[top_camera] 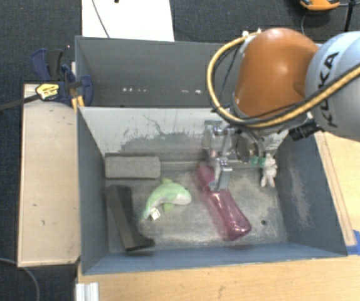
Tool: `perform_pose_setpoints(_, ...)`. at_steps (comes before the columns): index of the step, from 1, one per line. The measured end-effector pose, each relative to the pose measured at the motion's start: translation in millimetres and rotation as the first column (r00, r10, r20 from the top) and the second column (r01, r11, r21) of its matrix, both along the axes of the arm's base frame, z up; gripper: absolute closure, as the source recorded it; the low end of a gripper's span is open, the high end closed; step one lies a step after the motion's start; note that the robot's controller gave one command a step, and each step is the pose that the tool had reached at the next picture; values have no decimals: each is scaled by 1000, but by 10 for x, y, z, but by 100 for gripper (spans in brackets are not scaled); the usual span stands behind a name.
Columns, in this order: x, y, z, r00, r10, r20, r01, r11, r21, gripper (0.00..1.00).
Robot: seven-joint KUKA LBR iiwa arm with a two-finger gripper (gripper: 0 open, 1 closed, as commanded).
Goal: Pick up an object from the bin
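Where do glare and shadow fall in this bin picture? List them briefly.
Camera view: small glints line the back wall of the grey metal bin; a soft sheen sits on the orange dome cover at the wrist; the bin's right side, under the grey arm, looks darker.

arm [349, 86]: reaches in from the right | wrist: under orange cover [274, 71] | jaws: pointing down, set low

Gripper [220, 175] over purple bottle [227, 215] in bin [142, 74]
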State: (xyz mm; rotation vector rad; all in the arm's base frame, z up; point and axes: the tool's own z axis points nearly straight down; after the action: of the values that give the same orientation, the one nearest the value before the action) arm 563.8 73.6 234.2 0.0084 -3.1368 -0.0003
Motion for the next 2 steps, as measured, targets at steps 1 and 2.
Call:
perform_pose_setpoints(1,14,-4,48,1000,-2,8,2,1000,1,0)
perform_pose_setpoints(2,53,53,-387,999,-30,14,30,1000,2,0)
